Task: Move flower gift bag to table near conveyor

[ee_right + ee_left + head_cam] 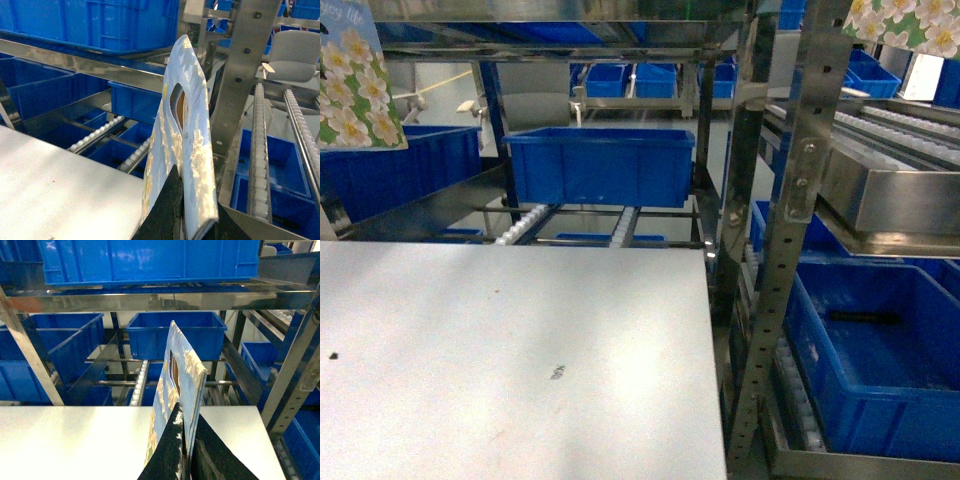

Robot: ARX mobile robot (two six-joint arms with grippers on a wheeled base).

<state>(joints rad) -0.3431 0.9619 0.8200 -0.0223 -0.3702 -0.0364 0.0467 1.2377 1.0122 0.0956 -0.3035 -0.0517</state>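
Two flower gift bags show, one in each wrist view. In the left wrist view a flat pale-blue flower gift bag [175, 390] stands upright, edge-on, with my left gripper [186, 426] shut on its lower part, above the white table [75, 440]. My right gripper [181, 195] is shut on a second flowered bag [182, 125], held over the table's right edge [50, 185]. In the head view only the bags' corners show, at top left [355, 85] and top right [910, 25]; neither gripper is visible there. The conveyor [620, 225] runs behind the table [520, 350].
A blue bin [600, 165] sits on the conveyor rollers straight behind the table. More blue bins fill the racks at left [400, 170] and lower right [880, 360]. Steel uprights [785, 250] stand at the table's right edge, with a roller track [900, 130] beyond.
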